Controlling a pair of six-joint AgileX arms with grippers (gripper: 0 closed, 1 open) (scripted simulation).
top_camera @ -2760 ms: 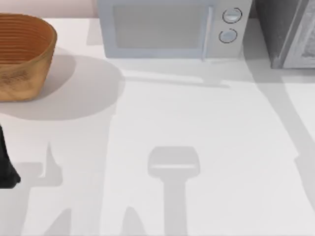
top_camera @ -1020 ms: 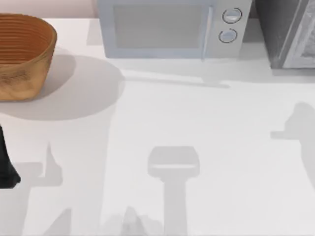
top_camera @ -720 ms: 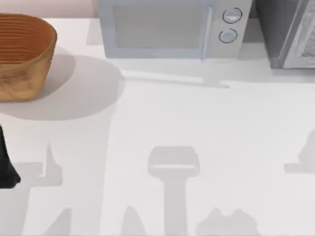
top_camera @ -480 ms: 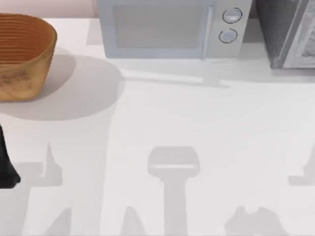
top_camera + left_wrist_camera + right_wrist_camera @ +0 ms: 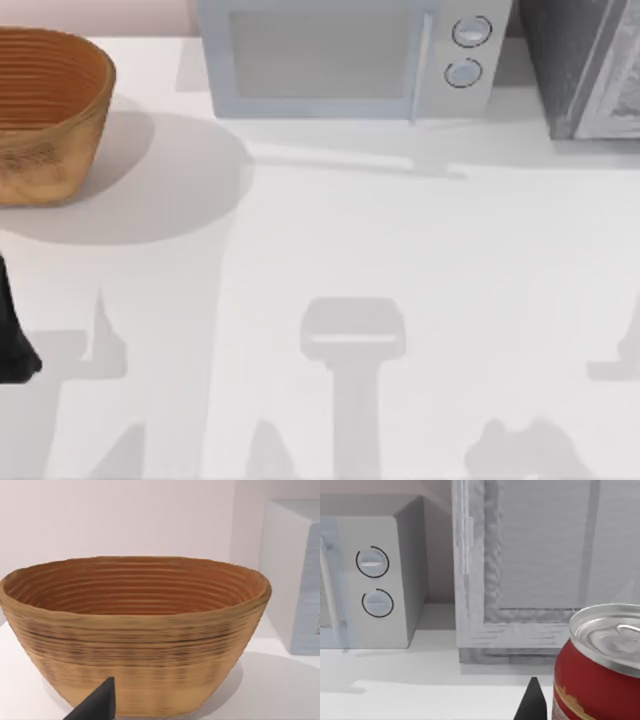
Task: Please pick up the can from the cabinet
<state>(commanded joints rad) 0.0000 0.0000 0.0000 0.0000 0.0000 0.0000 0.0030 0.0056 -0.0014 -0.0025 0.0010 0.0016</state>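
Right arm's shadow still in view at right edge; red can (image 5: 597, 670) beside right fingertip (image 5: 532, 702) (grip unclear).

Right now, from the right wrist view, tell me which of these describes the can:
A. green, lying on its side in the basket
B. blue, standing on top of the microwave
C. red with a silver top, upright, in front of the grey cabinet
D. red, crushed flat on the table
C: the can is red with a silver lid, upright, with the grey cabinet behind it and the microwave off to one side.
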